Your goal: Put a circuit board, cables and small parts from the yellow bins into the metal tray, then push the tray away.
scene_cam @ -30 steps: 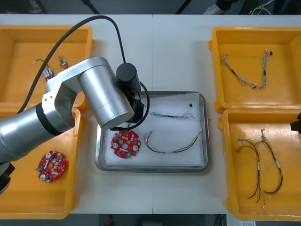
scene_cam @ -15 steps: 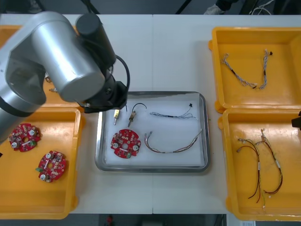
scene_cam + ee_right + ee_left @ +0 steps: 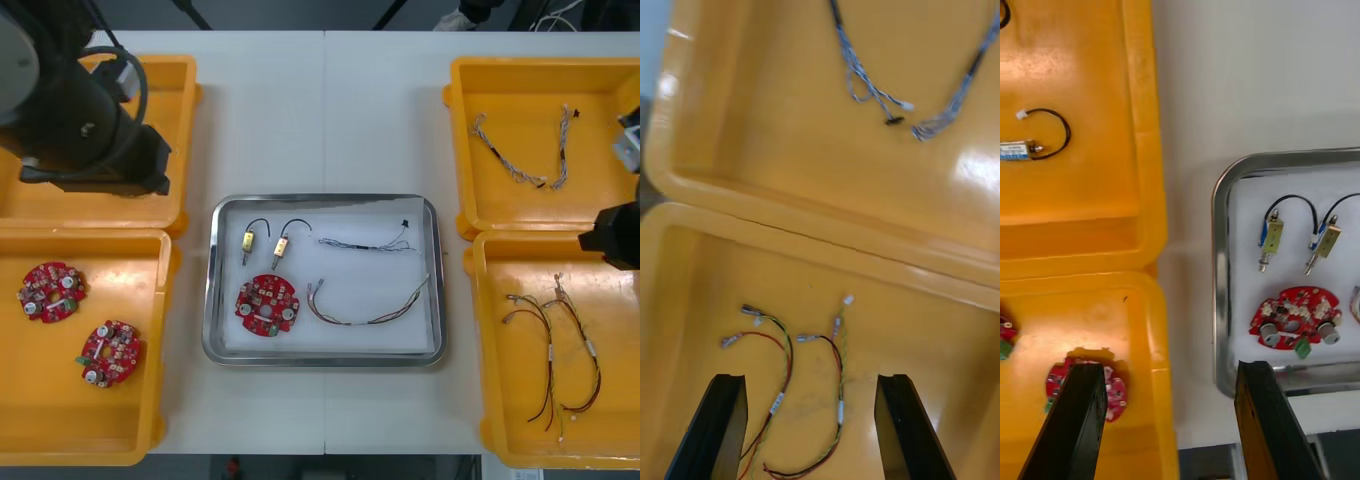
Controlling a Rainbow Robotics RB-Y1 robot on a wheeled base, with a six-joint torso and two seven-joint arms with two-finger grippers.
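The metal tray (image 3: 436,300) sits mid-table, white inside. In it lie a round red circuit board (image 3: 267,303), two small metal parts (image 3: 247,241) with black leads, a thin dark cable (image 3: 365,243) and a longer cable (image 3: 370,312). My left gripper (image 3: 1172,431) is open and holds nothing; it hovers over the seam of the left yellow bins, beside the tray's rim (image 3: 1217,300). My right gripper (image 3: 811,431) is open too, above the red and yellow cables (image 3: 782,375) in the near right bin (image 3: 480,400).
Two more circuit boards (image 3: 48,291) lie in the near left bin (image 3: 160,400). Small metal parts rest in the far left bin. Twisted blue and white cables (image 3: 520,150) are in the far right bin (image 3: 460,150). Bare table lies beyond the tray.
My left arm has pulled back from the tray, up and left over the left bins, uncovering two small metal parts in the tray. My right arm has come in at the right edge.
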